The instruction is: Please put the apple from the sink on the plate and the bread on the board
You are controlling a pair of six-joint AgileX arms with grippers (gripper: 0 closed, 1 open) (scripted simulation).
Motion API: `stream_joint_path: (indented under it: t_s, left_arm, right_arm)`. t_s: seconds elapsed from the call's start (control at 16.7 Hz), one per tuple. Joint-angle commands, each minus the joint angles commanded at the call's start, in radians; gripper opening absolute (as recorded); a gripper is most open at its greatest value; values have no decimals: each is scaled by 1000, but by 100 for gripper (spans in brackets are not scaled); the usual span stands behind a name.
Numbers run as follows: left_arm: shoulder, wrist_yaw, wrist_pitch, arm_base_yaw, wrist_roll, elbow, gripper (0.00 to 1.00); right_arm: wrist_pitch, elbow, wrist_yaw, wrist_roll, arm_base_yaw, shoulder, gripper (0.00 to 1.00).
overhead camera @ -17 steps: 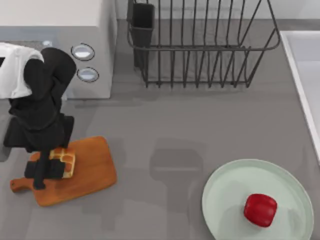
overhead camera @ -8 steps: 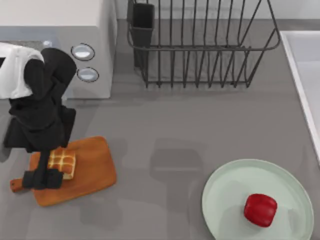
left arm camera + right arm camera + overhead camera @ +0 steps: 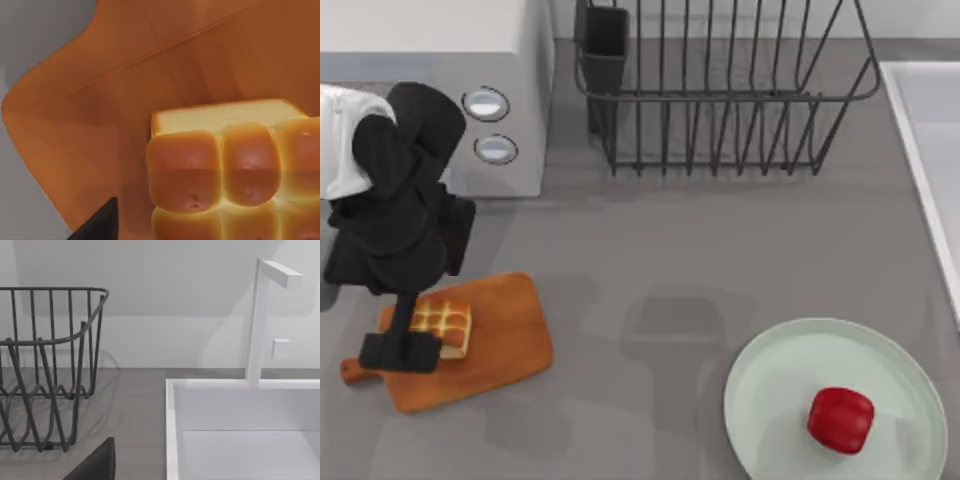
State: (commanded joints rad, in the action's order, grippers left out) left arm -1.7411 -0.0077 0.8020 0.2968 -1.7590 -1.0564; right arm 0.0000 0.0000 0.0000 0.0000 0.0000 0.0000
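Your left gripper [image 3: 400, 352] has backed off the bread [image 3: 442, 327], fingers open and empty, bread beside it on the board [image 3: 505, 340]. Lift straight away; the apple [image 3: 840, 420] sits on the plate [image 3: 770, 390].

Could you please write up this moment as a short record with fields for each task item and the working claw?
apple: resting on the plate, toward its right side
bread: lying flat on the board, near its handle end
sink: at the table's right edge, nothing seen in it
left claw: open, over the board's handle end, beside the bread
task state: both items look placed
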Motion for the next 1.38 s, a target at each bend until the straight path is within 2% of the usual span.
stream_joint_path:
  t_s: [0.3, 0.6, 1.02, 1.2, 1.38]
  left_arm:
    - [302, 27, -171, -4, 303, 146, 100]
    - [759, 49, -392, -47, 768, 404, 100]
    - [1405, 39, -664, -182, 1420, 812, 100]
    - [1599, 25, -742, -242, 1618, 947, 100]
    - [1715, 12, -790, -285, 1733, 1035, 100]
  right_arm:
    - [0, 0, 0, 0, 0, 0, 100]
    - [0, 0, 0, 0, 0, 0, 100]
    - [0, 0, 0, 0, 0, 0, 100]
    - [0, 0, 0, 0, 0, 0, 100]
    - [0, 0, 0, 0, 0, 0, 100]
